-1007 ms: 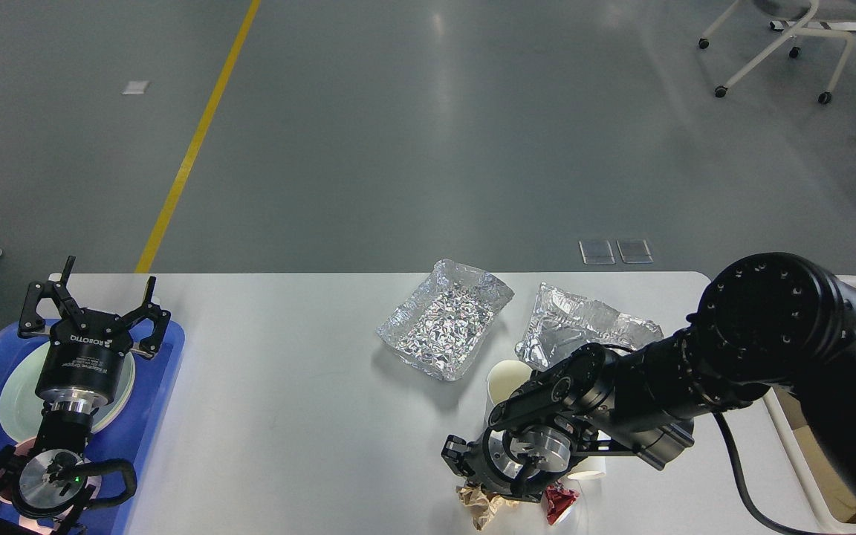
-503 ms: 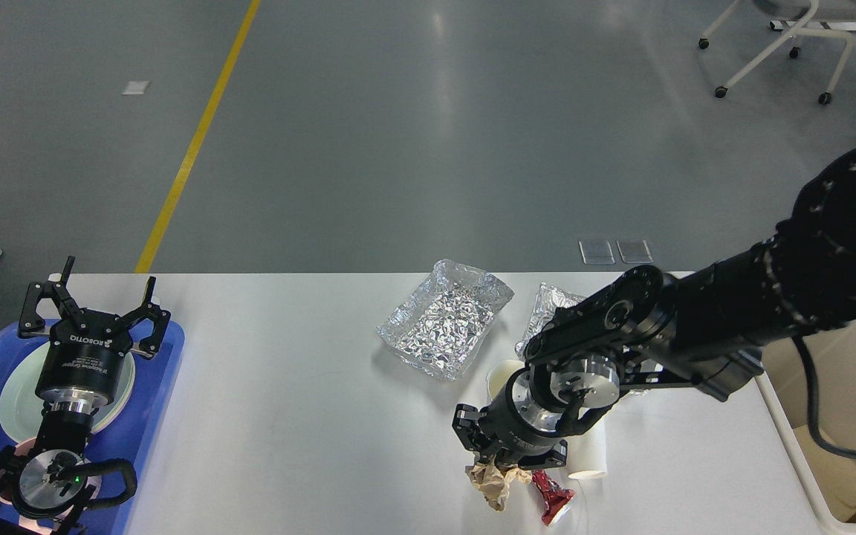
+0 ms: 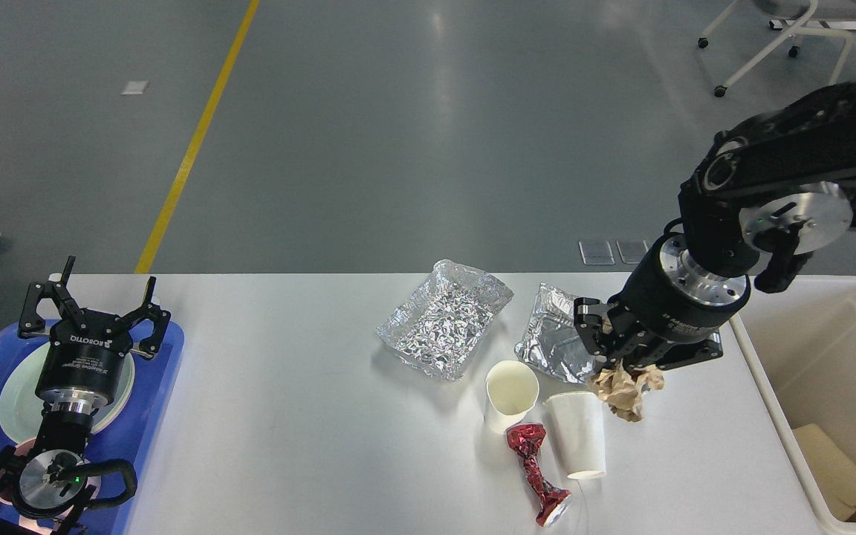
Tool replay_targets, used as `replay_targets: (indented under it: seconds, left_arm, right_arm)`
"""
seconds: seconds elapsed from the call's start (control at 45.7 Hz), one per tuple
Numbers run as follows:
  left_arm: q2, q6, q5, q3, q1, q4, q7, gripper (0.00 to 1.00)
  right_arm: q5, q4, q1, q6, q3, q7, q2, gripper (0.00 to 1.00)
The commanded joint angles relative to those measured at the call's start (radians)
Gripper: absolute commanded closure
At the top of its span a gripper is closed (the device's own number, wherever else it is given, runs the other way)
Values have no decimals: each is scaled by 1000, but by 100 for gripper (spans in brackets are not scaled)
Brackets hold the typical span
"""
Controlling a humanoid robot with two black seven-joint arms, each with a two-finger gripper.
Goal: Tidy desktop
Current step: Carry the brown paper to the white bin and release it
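**Right arm holding crumpled paper above the tabletop**

Head view: the white tabletop [image 3: 287,416] is filling the lower half of the picture, grey floor beyond it. The right end effector [image 3: 621,368] is pointing down over the right part of the tabletop, its fingers clamping a crumpled brown paper wad [image 3: 623,390] that is hanging below them. Just behind it a flattened foil sheet [image 3: 550,334] is lying, partly hidden by the arm. A foil tray [image 3: 443,319] is sitting near the middle, apart from the sheet. In front, two white paper cups are sitting: one [image 3: 510,394] upright with its mouth facing up, the other [image 3: 578,442] on its side just right of it. A twisted red foil wrapper [image 3: 536,472] is lying between and below them. A cream bin [image 3: 837,371] is standing off the right edge. At the left, the left end effector [image 3: 93,312] is hovering with fingers spread apart, gripping nothing, over a blue tray [image 3: 164,371] carrying a pale plate [image 3: 15,390].
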Motion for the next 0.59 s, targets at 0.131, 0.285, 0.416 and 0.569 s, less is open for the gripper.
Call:
replay_targets:
  seconds: [0.131,0.285,0.416,0.569]
  left_arm:
    - [0,0,0,0,0,0,0,4]
    - [0,0,0,0,0,0,-2,4]
    - [0,0,0,0,0,0,0,4]
    - [0,0,0,0,0,0,-2,4]
  right_arm:
    - [2,0,36,8,-82,17,-64,100]
    - [-3,-19,32,-8,-191,73,-64,100]
    - [-32,-65,-11,-8,-346,222,-62,100]
    - [-135,-184,-142,-11,-484,346,-88,100]
